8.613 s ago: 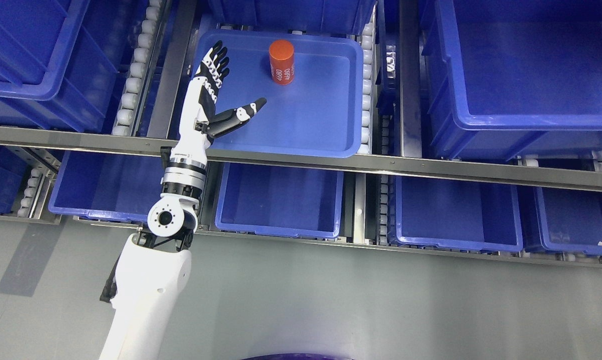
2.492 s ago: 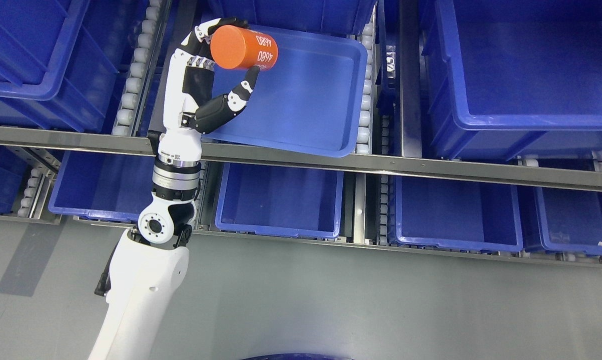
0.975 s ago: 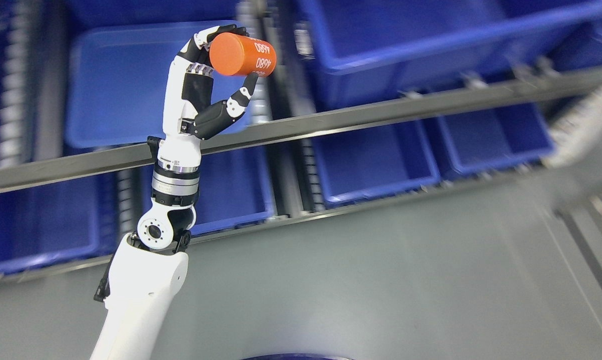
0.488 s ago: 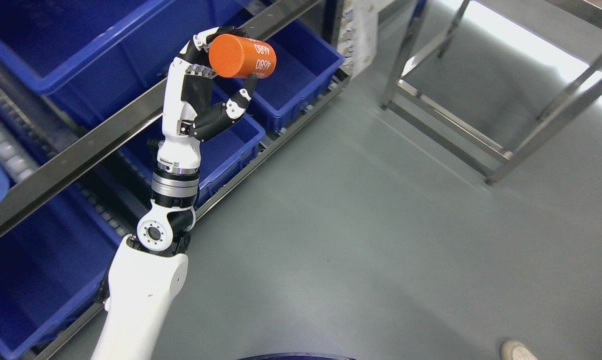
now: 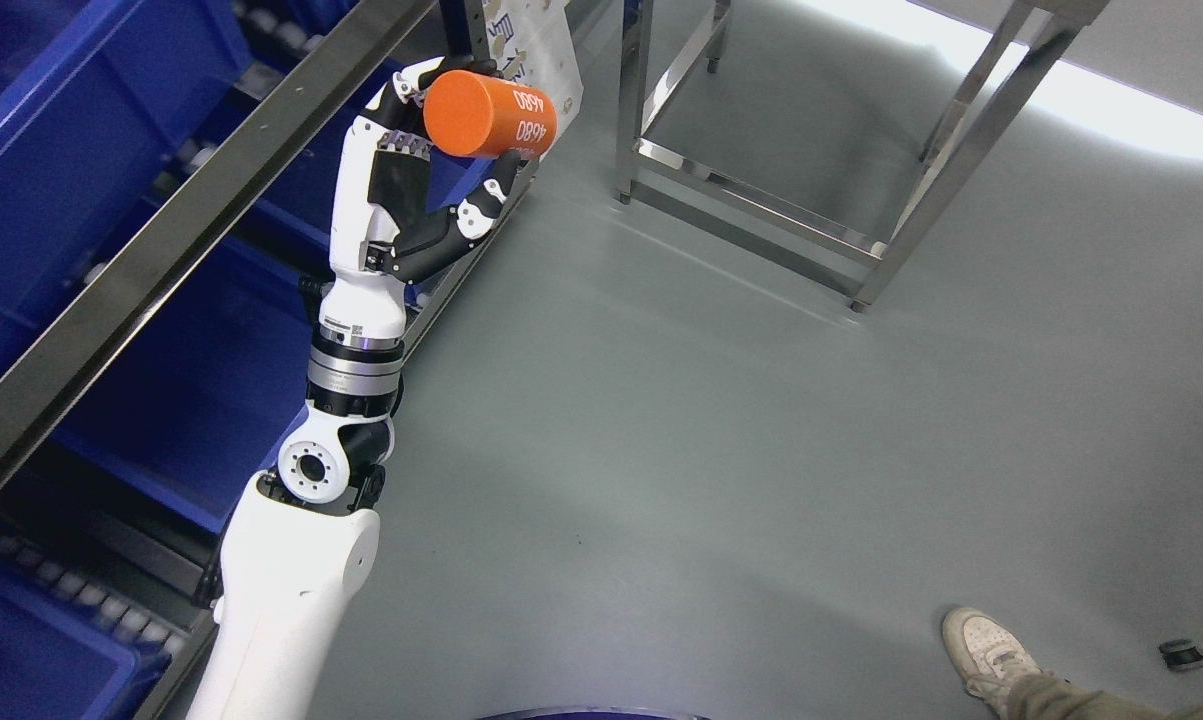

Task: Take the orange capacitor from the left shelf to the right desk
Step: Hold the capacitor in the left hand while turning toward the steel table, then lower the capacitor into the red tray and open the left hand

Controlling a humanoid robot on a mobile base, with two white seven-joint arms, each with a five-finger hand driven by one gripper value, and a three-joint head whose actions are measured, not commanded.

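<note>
Gripping capacitor (image 5: 489,115) (fingertips hidden): hand (image 5: 411,175).

A grey floor (image 5: 721,450) fills most of the view — smooth, with a bright band of light at the upper right. A metal frame (image 5: 761,205) stands on it at the top. On the left, a rack (image 5: 161,245) with steel rails holds blue bins (image 5: 51,130). A shoe (image 5: 986,655) shows at the bottom right.
</note>
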